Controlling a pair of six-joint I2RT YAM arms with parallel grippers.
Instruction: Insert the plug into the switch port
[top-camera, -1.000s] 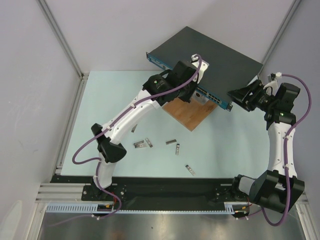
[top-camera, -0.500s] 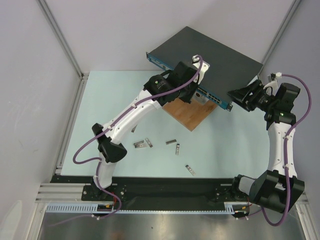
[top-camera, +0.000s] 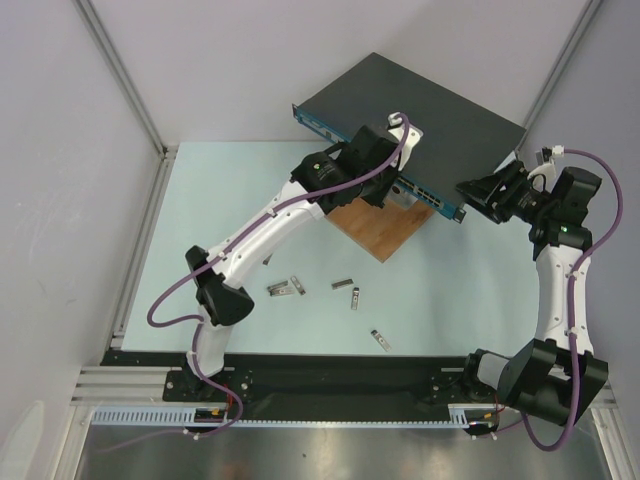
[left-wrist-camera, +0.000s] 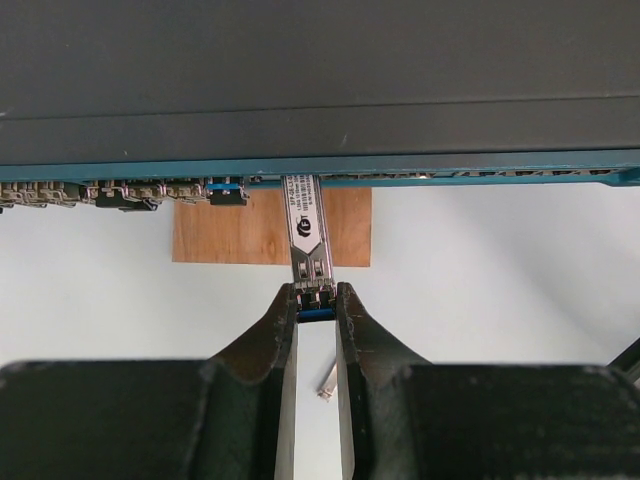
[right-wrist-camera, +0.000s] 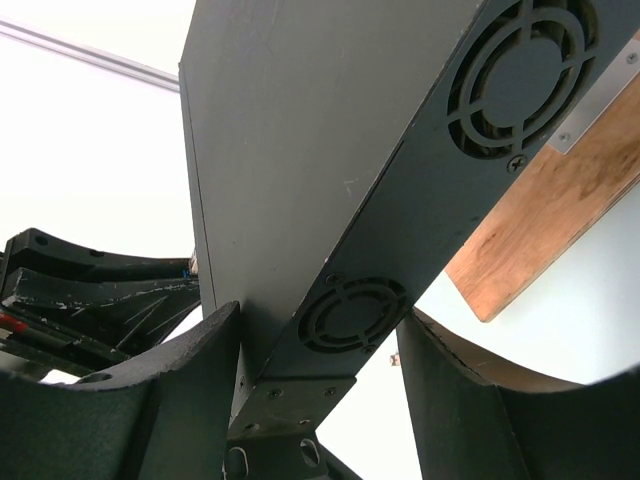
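Note:
The switch is a flat dark grey box at the back, held up well above a wooden board. Its blue front strip with sockets crosses the left wrist view. My left gripper is shut on the near end of the plug, a slim silver module with a blue tab. The plug's far end meets the strip at a socket; how deep it sits I cannot tell. My right gripper clamps the switch's right end, one finger on top and one underneath, beside a fan grille.
Several loose silver plugs lie on the pale blue table, among them ones at mid-left, in the centre and nearer the front. The wooden board sticks out below the switch's front. Grey walls and a metal frame enclose the table.
My left wrist has edged slightly towards the switch's front with the plug. The right arm and the switch have not moved.

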